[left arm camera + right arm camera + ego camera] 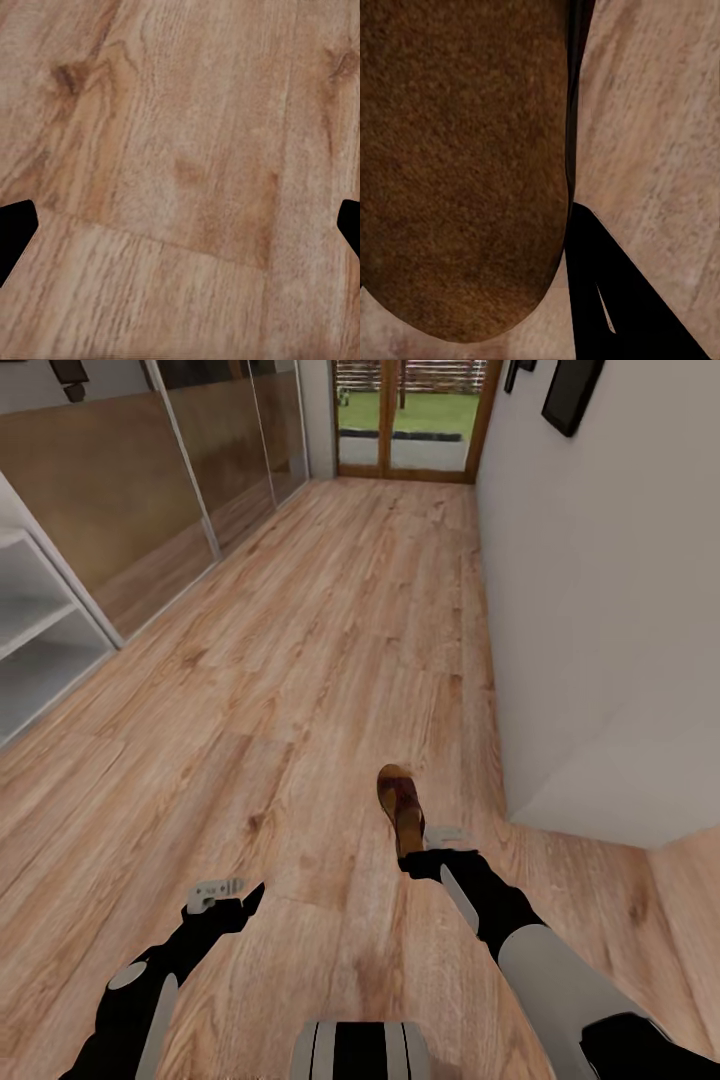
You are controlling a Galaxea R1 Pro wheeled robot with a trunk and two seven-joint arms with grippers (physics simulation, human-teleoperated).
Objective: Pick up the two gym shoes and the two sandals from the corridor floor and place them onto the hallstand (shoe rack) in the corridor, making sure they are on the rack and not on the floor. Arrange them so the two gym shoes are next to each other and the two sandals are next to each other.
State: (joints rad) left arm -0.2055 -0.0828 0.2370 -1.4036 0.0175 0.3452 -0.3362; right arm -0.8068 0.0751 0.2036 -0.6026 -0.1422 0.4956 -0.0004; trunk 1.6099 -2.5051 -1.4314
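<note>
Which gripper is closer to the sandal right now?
Right. The right gripper is at the near end of the sandal, apparently holding it. The left gripper hangs apart, over bare corridor floor.

The hallstand point(40, 630) is cut off by the left edge of the head picture. The sandal point(401, 809) has its near end hidden behind the right gripper point(432, 852); whether the fingers squeeze it is unclear
</note>
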